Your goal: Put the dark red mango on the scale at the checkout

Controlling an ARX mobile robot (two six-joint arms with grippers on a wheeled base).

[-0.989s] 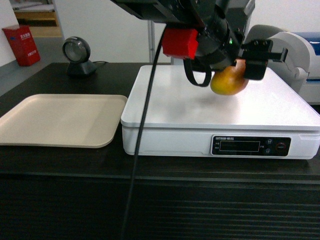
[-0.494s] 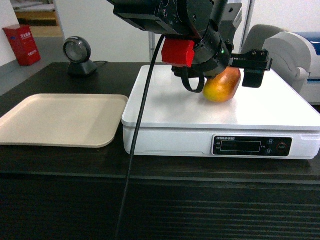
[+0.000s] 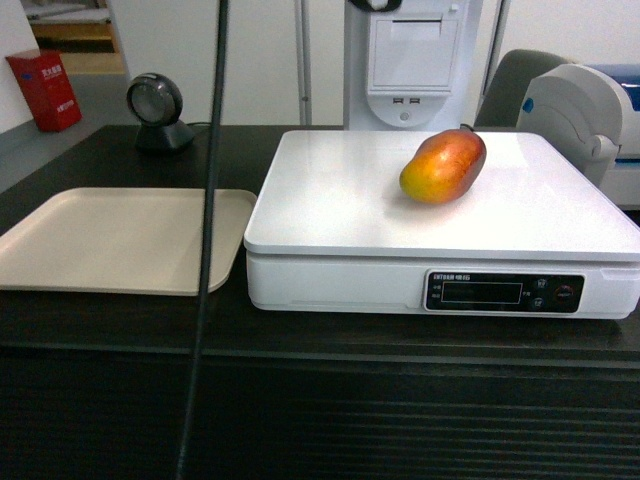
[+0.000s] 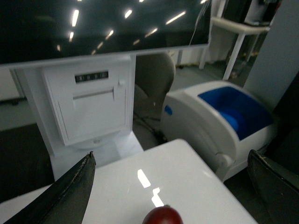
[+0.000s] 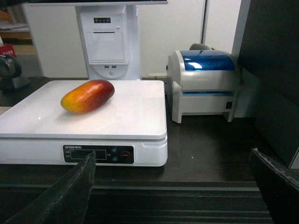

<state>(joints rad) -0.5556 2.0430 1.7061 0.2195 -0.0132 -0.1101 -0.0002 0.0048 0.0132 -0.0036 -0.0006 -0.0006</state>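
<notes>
Stretching across the whole head view: the dark worktop (image 3: 120,150) of the checkout, its ribbed front panel (image 3: 400,420) facing the camera. Behind it, pale walls and a white terminal stand with a printer slot (image 3: 405,60) rising at the far edge.

Sitting on the right half of the worktop: the white scale (image 3: 440,230), glossy platform catching ceiling lights, dark display panel (image 3: 503,292) with buttons showing on its front. Lying on the left part of the worktop, just beside the scale's left edge: a beige tray (image 3: 115,240). Standing past the scale toward the right edge: a white label printer with a blue lid (image 5: 203,84). Resting near the far left corner: a round black scanner on a stand (image 3: 157,110). Leaning on the floor beyond the far left corner: a red box (image 3: 42,90). Hanging down through the foreground of the head view: a dark cable (image 3: 205,250).

Lying on its side on the scale platform, toward its far right quarter: the dark red mango (image 3: 443,166), red end pointing to the far edge, orange-yellow end nearer.

Left end effector (image 4: 173,196): fingers spread wide, holding nothing, hovering above the mango's red tip. Right end effector (image 5: 173,186): likewise spread wide and empty, facing the scale front from the near side.
</notes>
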